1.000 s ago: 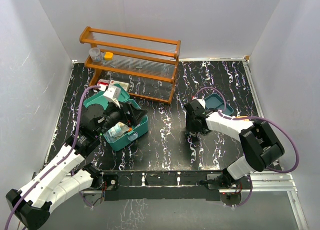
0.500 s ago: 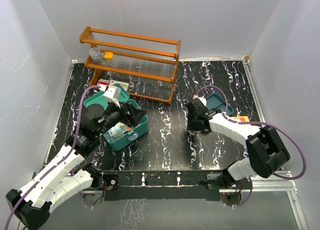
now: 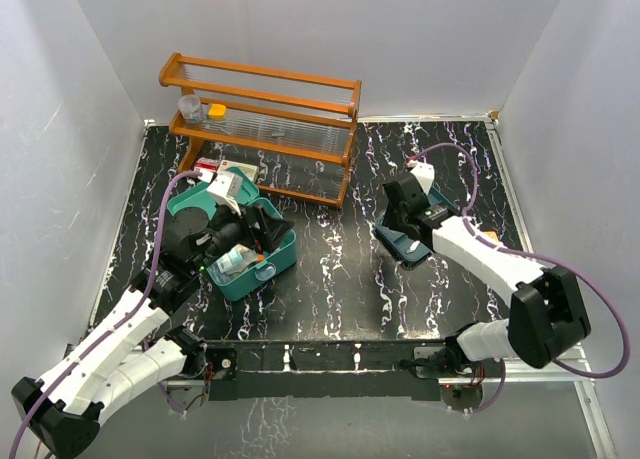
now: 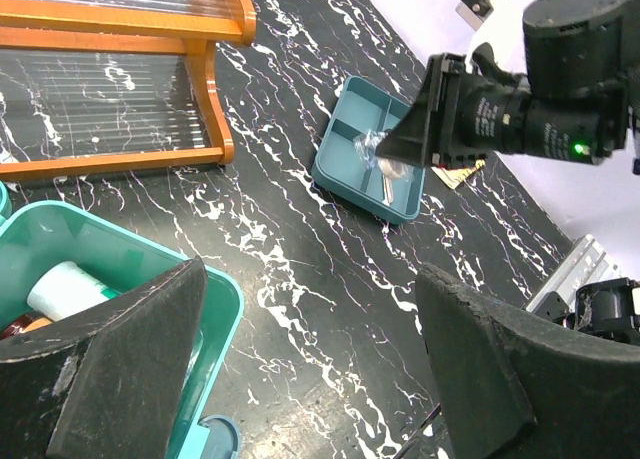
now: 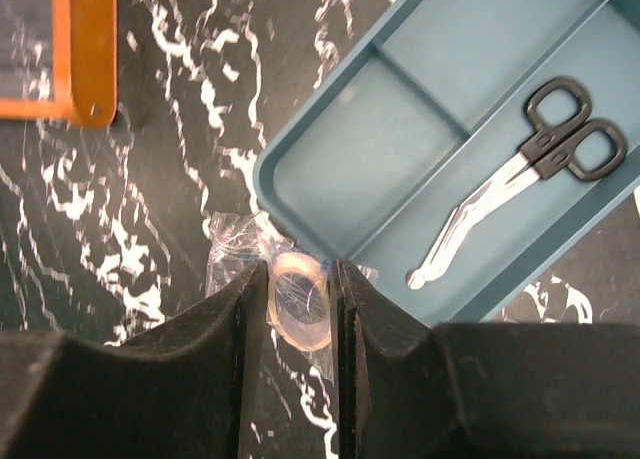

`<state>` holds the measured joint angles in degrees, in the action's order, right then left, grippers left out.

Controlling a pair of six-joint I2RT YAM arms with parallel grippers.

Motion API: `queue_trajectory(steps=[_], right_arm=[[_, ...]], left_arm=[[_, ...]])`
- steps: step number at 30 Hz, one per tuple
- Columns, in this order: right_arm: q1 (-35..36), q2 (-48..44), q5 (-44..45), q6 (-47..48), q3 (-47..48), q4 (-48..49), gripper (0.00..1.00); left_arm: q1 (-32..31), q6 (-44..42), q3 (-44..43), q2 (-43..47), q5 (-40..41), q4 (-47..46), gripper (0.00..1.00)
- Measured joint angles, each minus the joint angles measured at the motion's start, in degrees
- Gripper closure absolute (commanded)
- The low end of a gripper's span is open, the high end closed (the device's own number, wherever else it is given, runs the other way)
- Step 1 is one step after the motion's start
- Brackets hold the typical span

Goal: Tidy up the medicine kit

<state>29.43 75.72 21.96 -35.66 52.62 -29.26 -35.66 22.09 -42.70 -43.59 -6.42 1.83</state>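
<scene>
Right wrist view: right jaws clamped on bagged tape roll (image 5: 300, 314) at compartment tray (image 5: 400, 109) rim. Top view: medicine kit (image 3: 282, 259) well apart at left, beneath left jaws, spread wide.

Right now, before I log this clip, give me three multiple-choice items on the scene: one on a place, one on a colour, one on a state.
1. Where do the scissors lie?
A. in the compartment tray
B. in a glass jar
C. on a folded cloth

2. What colour are the scissors' handles?
A. orange
B. black
C. white

3. How is the left end effector?
A. shut on a bottle
B. shut on nothing
C. open

Key: 1 A, the right wrist view shows them inside one compartment of the tray. 2 B, both finger loops are black. 3 C, its fingers stand wide apart over the medicine kit.
</scene>
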Motion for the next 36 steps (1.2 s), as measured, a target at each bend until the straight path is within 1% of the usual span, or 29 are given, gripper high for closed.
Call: queue_trajectory(steps=[6, 13, 16, 24, 25, 29, 36], right_arm=[[-4.8, 7.6, 0.8, 1.6, 3.9, 1.3, 0.73], [-7.3, 17.8, -0.7, 7.2, 6.0, 2.5, 0.75], [-7.6, 19.7, -2.2, 9.0, 6.4, 3.1, 0.75], [-7.8, 21.0, -4.4, 11.2, 7.2, 5.2, 0.74], [-7.9, 21.2, -4.5, 11.2, 7.2, 5.4, 0.74], [-8.2, 22.0, -4.5, 11.1, 7.2, 5.5, 0.62], [-8.2, 22.1, -3.7, 10.2, 7.2, 5.4, 0.51]], left_arm=[[0.0, 0.0, -0.5, 0.0, 0.0, 0.4, 0.16], [0.0, 0.0, -0.5, 0.1, -0.1, 0.7, 0.16], [0.0, 0.0, -0.5, 0.0, -0.2, 0.7, 0.16], [0.0, 0.0, -0.5, -0.2, 0.0, 1.1, 0.16], [0.0, 0.0, -0.5, -0.3, 0.0, 1.3, 0.16], [0.0, 0.0, -0.5, -0.6, 0.6, 2.0, 0.15], [0.0, 0.9, -3.9, -3.5, 3.3, 5.9, 0.15]])
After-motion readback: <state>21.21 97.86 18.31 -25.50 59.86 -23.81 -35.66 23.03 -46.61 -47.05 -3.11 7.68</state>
